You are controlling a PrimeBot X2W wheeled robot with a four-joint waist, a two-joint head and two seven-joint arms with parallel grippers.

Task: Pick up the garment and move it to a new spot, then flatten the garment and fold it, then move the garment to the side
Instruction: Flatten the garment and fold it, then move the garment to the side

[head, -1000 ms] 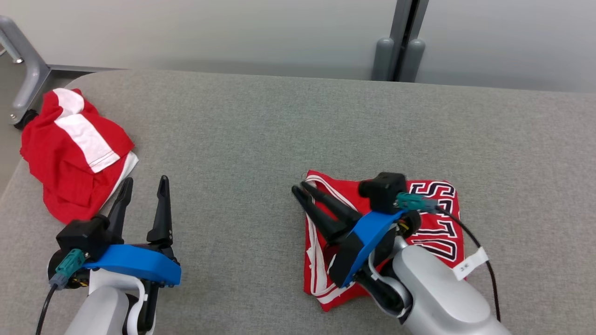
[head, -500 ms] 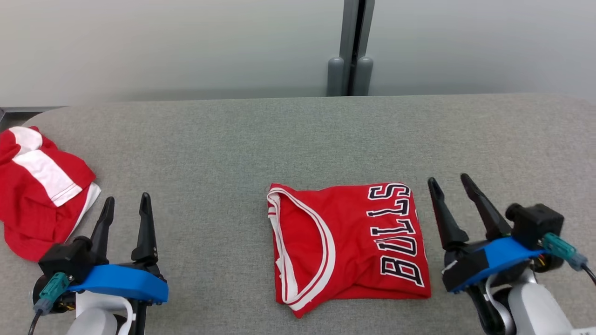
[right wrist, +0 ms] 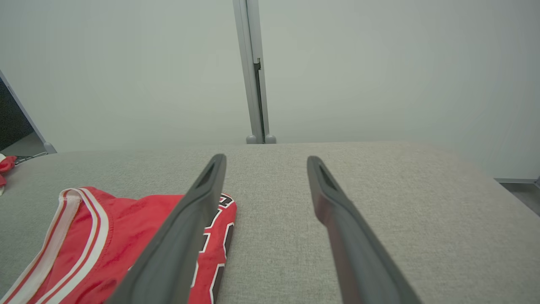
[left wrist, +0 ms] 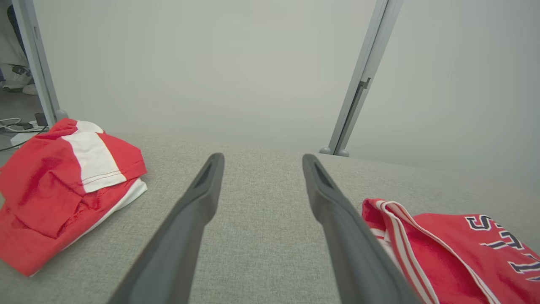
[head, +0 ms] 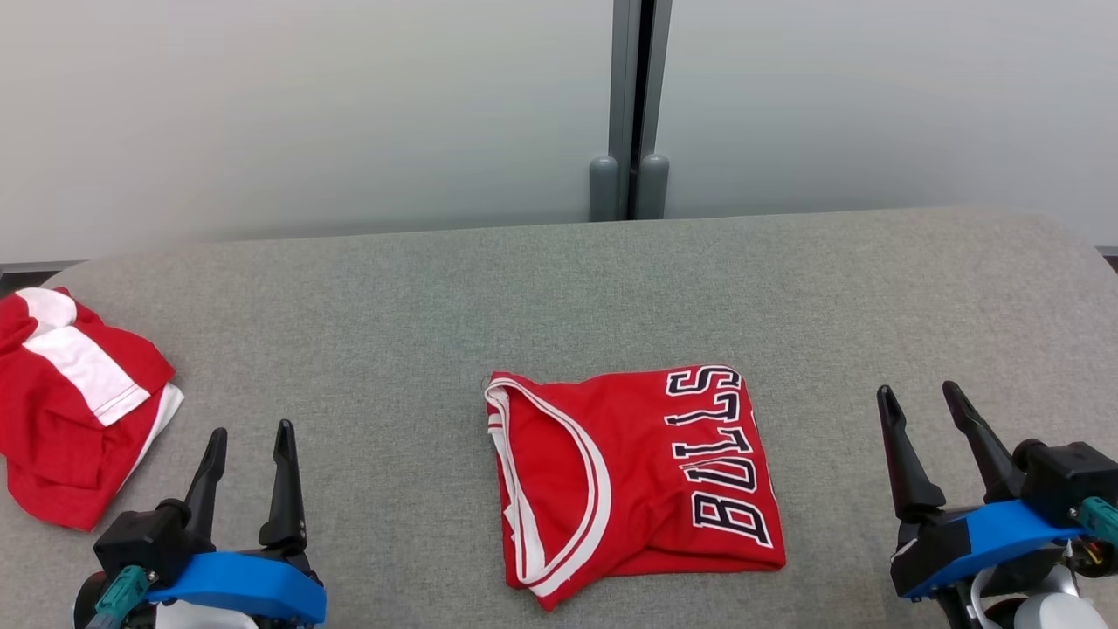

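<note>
**Two garments on the table and two grippers above it.** We count two garments on the grey fabric-covered table. The first, the folded jersey, is red with white-and-dark trim and the lettering BULLS. It lies flat as a rough square near the middle of the front edge, its striped opening toward the left edge and its lettering toward the right edge. The second, a crumpled red-and-white garment, lies bunched at the left edge, well apart from the jersey.

We count two grippers, each with two long dark fingers. The left gripper hovers near the front left corner, between the two garments and touching neither. Its jaws stand open, with bare table between them. The right gripper hovers near the front right corner, beside the jersey's lettered edge but clear of it. Its jaws likewise stand open and hold nothing. In the right wrist view, one finger crosses in front of the jersey's lettered corner.

Behind the far edge we see one grey upright post against a pale wall.
</note>
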